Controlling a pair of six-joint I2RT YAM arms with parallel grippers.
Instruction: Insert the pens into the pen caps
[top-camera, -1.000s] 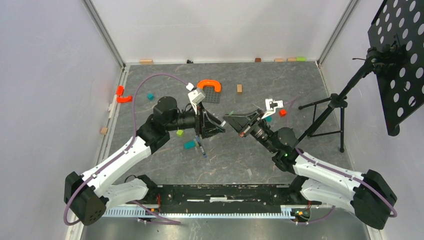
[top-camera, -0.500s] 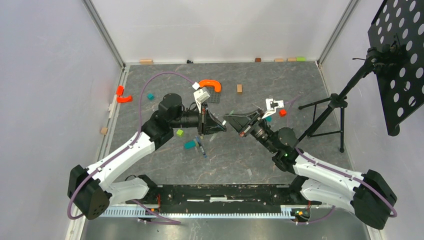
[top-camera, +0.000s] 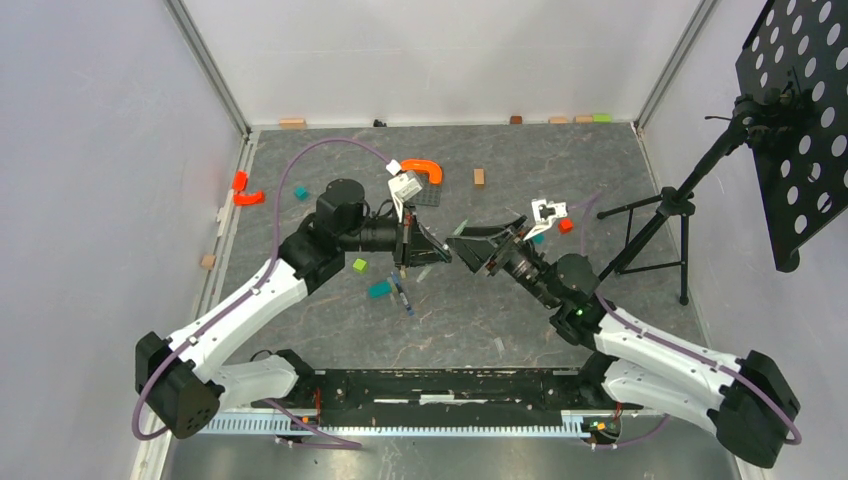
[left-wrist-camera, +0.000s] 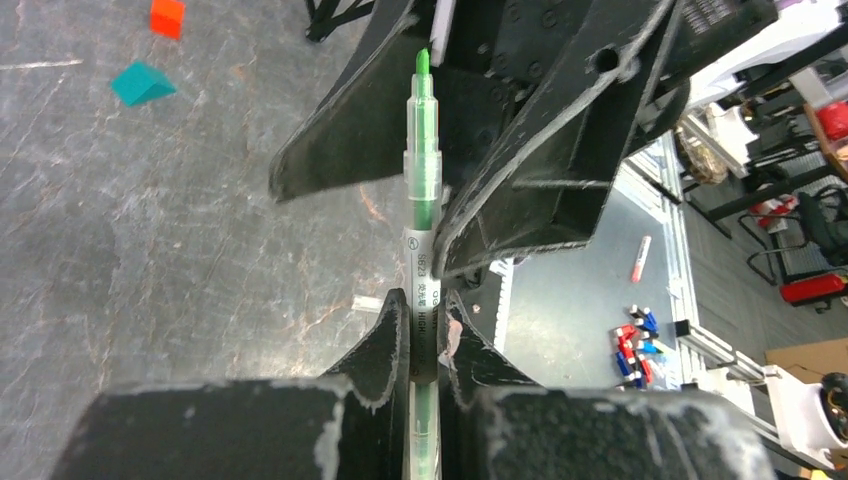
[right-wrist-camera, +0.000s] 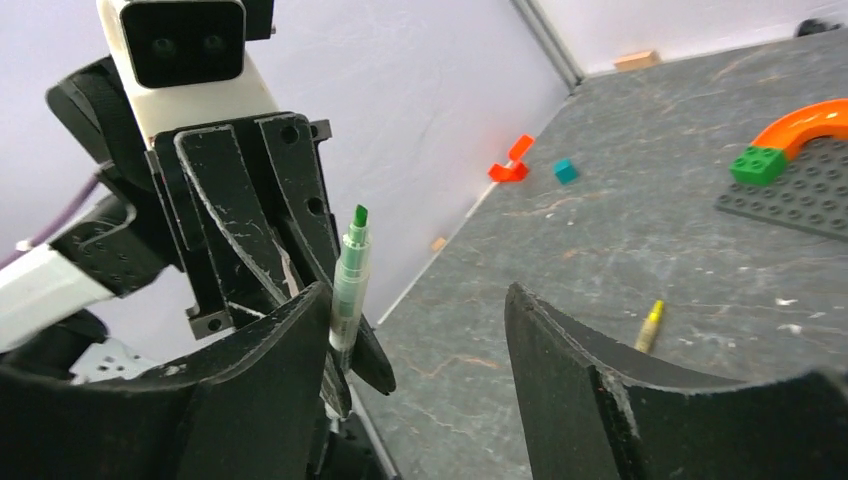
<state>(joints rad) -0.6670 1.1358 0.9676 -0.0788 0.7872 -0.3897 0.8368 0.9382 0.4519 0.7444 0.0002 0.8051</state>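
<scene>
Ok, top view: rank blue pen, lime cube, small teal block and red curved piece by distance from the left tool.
1. Blue pen, just below the left tool in frame.
2. Lime cube, to its left.
3. Small teal block, farther left.
4. Red curved piece, by the left wall.

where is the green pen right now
In the left wrist view the green pen stands clamped in the left gripper, mid-table, its tip between the open jaws of the right gripper.

Three pens (left-wrist-camera: 421, 180) (right-wrist-camera: 650, 325) (top-camera: 403, 295), two grippers (left-wrist-camera: 425, 322) (right-wrist-camera: 420, 300)
</scene>
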